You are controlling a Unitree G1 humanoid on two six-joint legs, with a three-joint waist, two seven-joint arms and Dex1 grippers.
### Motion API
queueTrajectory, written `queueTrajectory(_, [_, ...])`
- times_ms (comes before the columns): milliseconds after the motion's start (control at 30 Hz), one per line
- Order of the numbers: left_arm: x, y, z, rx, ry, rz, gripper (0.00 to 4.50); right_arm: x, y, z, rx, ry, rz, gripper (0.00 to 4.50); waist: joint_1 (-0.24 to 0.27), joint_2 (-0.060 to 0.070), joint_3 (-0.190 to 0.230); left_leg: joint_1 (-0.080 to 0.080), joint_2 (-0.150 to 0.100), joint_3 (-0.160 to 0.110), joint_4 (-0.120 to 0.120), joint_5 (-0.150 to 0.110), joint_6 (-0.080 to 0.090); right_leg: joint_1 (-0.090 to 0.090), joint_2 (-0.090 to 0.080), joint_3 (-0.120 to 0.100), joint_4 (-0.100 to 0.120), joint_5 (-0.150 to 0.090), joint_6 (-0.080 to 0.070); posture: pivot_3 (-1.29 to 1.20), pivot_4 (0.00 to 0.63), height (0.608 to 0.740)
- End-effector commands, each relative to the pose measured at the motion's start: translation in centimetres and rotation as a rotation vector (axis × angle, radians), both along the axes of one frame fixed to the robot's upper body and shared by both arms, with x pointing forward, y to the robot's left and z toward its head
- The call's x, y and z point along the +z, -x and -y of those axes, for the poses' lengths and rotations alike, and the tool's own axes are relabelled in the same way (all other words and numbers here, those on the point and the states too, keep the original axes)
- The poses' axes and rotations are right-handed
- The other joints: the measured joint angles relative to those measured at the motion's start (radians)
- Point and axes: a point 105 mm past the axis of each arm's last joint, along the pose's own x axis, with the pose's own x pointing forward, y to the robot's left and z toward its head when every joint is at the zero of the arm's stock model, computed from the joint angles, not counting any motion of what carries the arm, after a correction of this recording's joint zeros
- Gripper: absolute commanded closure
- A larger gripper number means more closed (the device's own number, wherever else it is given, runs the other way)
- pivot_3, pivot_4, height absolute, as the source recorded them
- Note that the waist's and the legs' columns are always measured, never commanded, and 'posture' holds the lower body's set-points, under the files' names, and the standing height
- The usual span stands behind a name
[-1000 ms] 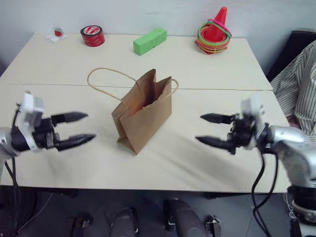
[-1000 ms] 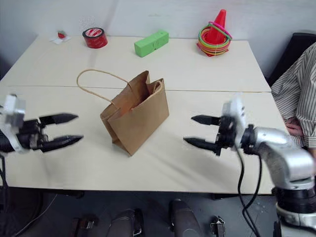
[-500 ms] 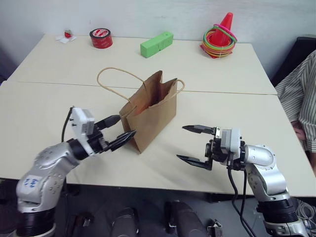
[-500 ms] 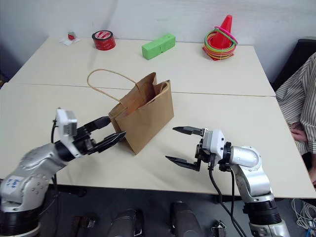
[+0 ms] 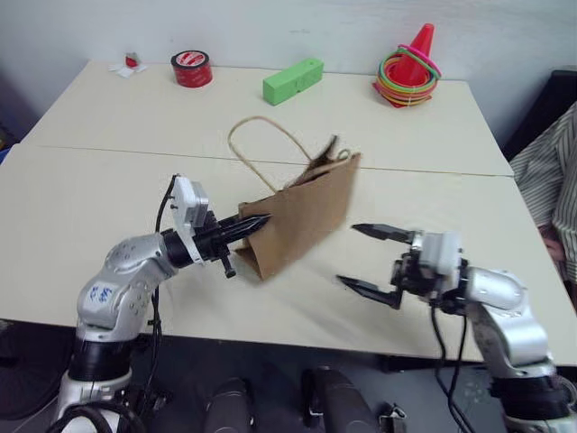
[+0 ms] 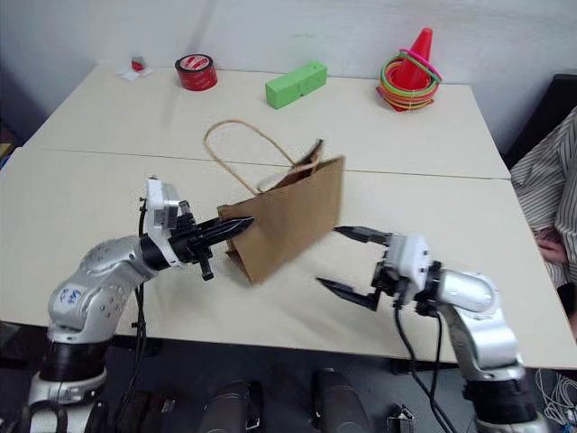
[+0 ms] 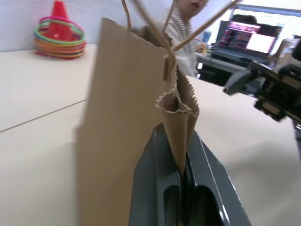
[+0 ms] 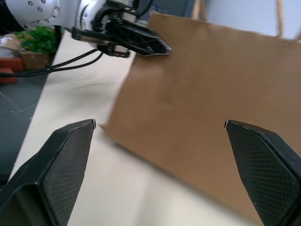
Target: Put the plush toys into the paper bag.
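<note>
Left eye view — pale table (image 5: 108, 126); left jaws pinch paper bag (image 5: 311, 212), right's spread.

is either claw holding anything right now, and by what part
The left claw is shut on the paper bag, pinching the folded side edge of the bag, as the left wrist view shows. The right claw is open and holds nothing.

paper bag (image 5: 306, 212): 1 | tape roll (image 5: 190, 68): 1 | green block (image 5: 293, 79): 1 | ringed cone (image 5: 412, 68): 1
</note>
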Motion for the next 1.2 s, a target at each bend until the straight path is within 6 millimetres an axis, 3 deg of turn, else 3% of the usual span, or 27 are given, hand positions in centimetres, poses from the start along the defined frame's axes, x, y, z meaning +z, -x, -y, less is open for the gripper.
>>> queueTrajectory(33, [1.4,1.3,0.4,-0.221,-0.017,0.017,4.49,1.1,1.2,2.0,-0.040,0.046,0.023,0.00,0.002,0.000,0.000,0.000,0.000,0.000,0.000,0.000,0.000,0.000,0.000,0.000,0.000,0.000,0.000,0.00,0.150,0.740])
queueTrajectory(133, [1.7,1.5,0.4,-0.341,-0.059,0.016,4.49,1.2,2.1,3.9,-0.077,0.113,0.029,0.00,0.002,0.000,0.000,0.000,-0.001,0.000,0.000,0.000,0.000,0.000,0.000,0.000,0.000,0.000,0.000,0.00,0.150,0.740])
queueTrajectory(267, [1.0,0.2,-0.1,-0.366,-0.154,0.079,4.49,1.3,2.7,5.0,-0.117,0.147,0.019,0.00,-0.003,0.000,0.000,0.001,-0.001,0.001,0.001,0.000,0.000,0.001,0.002,0.000,0.000,0.000,0.000,0.00,0.150,0.740])
queueTrajectory(367, [-0.9,-0.5,-0.4,-0.419,-0.286,0.155,4.49,0.4,3.3,4.7,-0.135,0.147,0.013,0.00,-0.001,0.001,0.000,0.001,0.000,0.000,0.001,0.001,-0.002,0.000,0.004,0.001,0.000,0.000,0.000,0.00,0.150,0.740])
queueTrajectory(533, [-0.6,-1.2,-0.8,-0.410,-0.309,0.158,4.49,0.2,2.8,3.9,-0.156,0.087,0.003,0.00,0.001,0.001,0.000,0.000,0.000,0.000,0.002,0.001,-0.002,0.000,0.004,0.001,0.000,0.000,0.000,0.00,0.150,0.740])
queueTrajectory(667, [-0.6,-1.2,-2.0,-0.356,-0.380,0.148,3.57,-0.5,3.1,3.7,-0.122,0.062,-0.121,0.00,-0.001,0.001,0.000,0.000,0.000,0.000,0.002,0.001,-0.001,0.000,0.004,0.001,0.000,0.000,0.000,0.00,0.150,0.740])
queueTrajectory(800, [0.4,-1.2,-4.5,-0.234,-0.384,0.154,2.31,-0.3,2.8,4.3,-0.123,0.067,-0.110,0.00,-0.004,0.001,0.000,0.000,0.001,0.000,0.001,0.001,-0.001,0.000,0.004,0.001,0.000,0.000,0.000,0.00,0.150,0.740])
queueTrajectory(1033, [0.7,0.3,-9.9,0.034,-0.375,0.157,0.18,0.2,1.9,7.3,-0.163,0.152,-0.071,0.00,-0.003,0.001,0.000,0.000,0.003,0.000,0.001,0.000,0.000,0.000,0.002,0.001,0.001,0.000,0.000,0.00,0.150,0.740])
queueTrajectory(1100, [-0.9,1.1,-12.6,0.176,-0.420,0.154,0.03,0.7,0.9,9.1,-0.201,0.188,-0.043,0.00,-0.007,0.001,0.000,0.001,0.003,0.001,0.001,-0.001,0.001,0.000,0.001,0.001,0.000,0.000,0.000,0.00,0.150,0.740])
queueTrajectory(1200, [-2.5,2.0,-14.6,0.296,-0.455,0.136,0.03,1.0,-0.4,10.6,-0.223,0.218,-0.023,0.00,-0.011,0.001,0.000,0.001,0.003,0.002,0.001,-0.001,0.002,0.000,-0.001,0.001,0.001,0.000,0.000,0.00,0.150,0.740])
